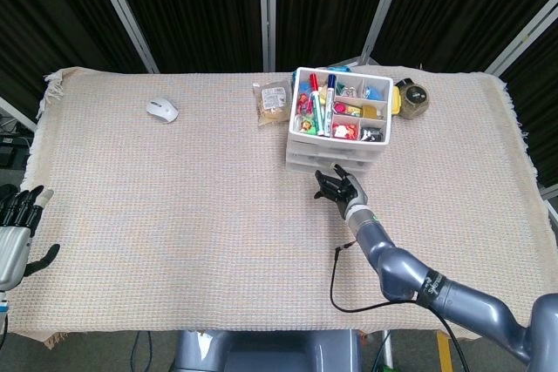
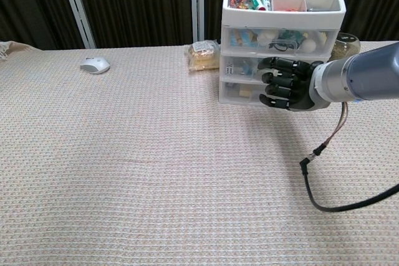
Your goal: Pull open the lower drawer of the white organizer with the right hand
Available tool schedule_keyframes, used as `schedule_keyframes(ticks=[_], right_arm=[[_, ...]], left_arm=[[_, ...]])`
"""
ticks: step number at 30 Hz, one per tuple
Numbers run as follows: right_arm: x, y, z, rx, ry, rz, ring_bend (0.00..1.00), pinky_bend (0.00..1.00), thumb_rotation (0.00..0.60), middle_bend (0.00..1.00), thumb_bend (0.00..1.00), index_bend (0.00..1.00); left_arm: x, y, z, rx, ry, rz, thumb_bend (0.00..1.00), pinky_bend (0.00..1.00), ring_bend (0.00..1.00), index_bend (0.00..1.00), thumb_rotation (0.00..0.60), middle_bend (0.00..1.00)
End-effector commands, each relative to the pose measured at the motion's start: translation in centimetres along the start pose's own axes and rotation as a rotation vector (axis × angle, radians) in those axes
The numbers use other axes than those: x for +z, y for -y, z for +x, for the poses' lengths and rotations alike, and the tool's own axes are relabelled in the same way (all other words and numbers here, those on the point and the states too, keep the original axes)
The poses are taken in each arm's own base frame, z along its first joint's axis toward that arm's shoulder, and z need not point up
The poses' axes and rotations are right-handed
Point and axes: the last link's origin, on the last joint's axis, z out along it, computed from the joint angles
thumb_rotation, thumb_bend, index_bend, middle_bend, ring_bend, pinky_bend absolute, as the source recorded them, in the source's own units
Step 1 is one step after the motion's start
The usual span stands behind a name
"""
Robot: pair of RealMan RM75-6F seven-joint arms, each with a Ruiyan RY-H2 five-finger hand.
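Note:
The white organizer (image 1: 340,132) stands at the back centre-right of the table, with an open top tray of markers and small items over three clear-fronted drawers (image 2: 283,35). Its lower drawer (image 2: 240,93) shows at the left, while its right part is hidden behind my right hand (image 2: 284,83). In the head view the right hand (image 1: 340,187) is right at the organizer's front, fingers spread and slightly curled, holding nothing. Contact with the drawer front cannot be made out. My left hand (image 1: 16,228) hangs open off the table's front left corner.
A white mouse (image 1: 162,110) lies at the back left, a snack packet (image 1: 274,102) sits just left of the organizer, and a round jar (image 1: 412,98) just right of it. A black cable (image 2: 321,160) dangles from my right forearm onto the woven cloth (image 1: 174,198).

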Motion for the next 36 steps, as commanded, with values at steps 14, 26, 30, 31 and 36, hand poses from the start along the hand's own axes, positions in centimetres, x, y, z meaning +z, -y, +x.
schedule_keyframes(ticks=[14, 26, 30, 31, 36], right_arm=[[1.0, -0.5, -1.0, 0.063, 0.019, -0.034, 0.84, 0.63, 0.600, 0.80, 0.38, 0.33], [0.7, -0.5, -1.3, 0.089, 0.043, -0.048, 0.84, 0.63, 0.600, 0.80, 0.38, 0.35], [-0.1, -0.9, -1.2, 0.104, 0.059, -0.055, 0.84, 0.63, 0.600, 0.80, 0.38, 0.35], [-0.2, -1.0, -1.2, 0.103, 0.062, -0.056, 0.84, 0.63, 0.600, 0.80, 0.38, 0.36], [-0.8, -1.3, -1.0, 0.108, 0.073, -0.060, 0.84, 0.63, 0.600, 0.80, 0.38, 0.36]], left_arm=[[0.0, 0.0, 0.0, -0.003, 0.001, -0.001, 0.32, 0.00, 0.00, 0.00, 0.600, 0.00], [0.0, 0.0, 0.0, -0.005, 0.002, -0.002, 0.32, 0.00, 0.00, 0.00, 0.600, 0.00], [0.0, 0.0, 0.0, -0.003, 0.000, -0.001, 0.32, 0.00, 0.00, 0.00, 0.600, 0.00], [0.0, 0.0, 0.0, -0.002, 0.000, -0.001, 0.32, 0.00, 0.00, 0.00, 0.600, 0.00], [0.0, 0.0, 0.0, 0.000, -0.002, 0.001, 0.32, 0.00, 0.00, 0.00, 0.600, 0.00]])
